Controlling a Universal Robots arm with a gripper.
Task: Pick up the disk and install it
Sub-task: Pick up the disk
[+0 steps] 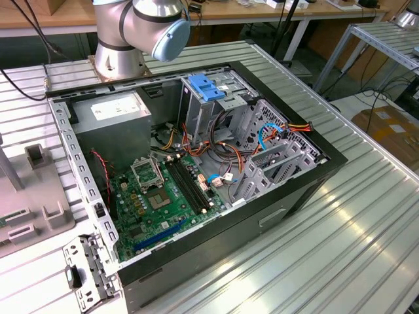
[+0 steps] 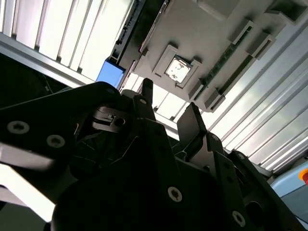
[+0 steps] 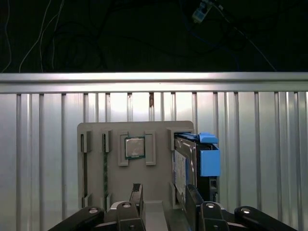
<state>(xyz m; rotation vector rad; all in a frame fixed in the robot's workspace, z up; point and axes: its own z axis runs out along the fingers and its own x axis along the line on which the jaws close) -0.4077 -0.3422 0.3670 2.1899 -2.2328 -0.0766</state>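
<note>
Worktop (image 1: 366, 216) is ribbed aluminium, long slats catching a bright glare, with an open computer case (image 1: 196, 163) lying on its side across the middle. Inside the case: green motherboard (image 1: 154, 196), grey power supply (image 1: 111, 121) with a white label, loose bundles of coloured wiring, and a pale-blue ribbed clip (image 1: 206, 87) on top of the drive cage. Arm's base (image 1: 118, 55) is bolted to the worktop behind the case. Room beyond: wooden bench (image 1: 39, 13) along the back, a second slatted metal table (image 1: 386, 39) at the exterior view's right, a cardboard box (image 1: 386, 131) on the floor under it. A grey fixture plate (image 1: 26, 196) sits at the exterior view's left. In the first wrist view the same plate (image 3: 159, 139) lies on the slats near the worktop's edge, with dark floor and cables past it. It holds a processor chip (image 3: 134, 147) in a square recess, and a thin memory stick stands in a slot. The disk (image 3: 192, 159) stands on edge in the plate's end slot, blue rails and tab outward; its blue tab also shows in the second wrist view (image 2: 110, 73). Gripper (image 3: 164, 186) hangs over the plate, jaws spread apart with nothing between them, one finger close beside the disk. I cannot tell whether it touches.
</note>
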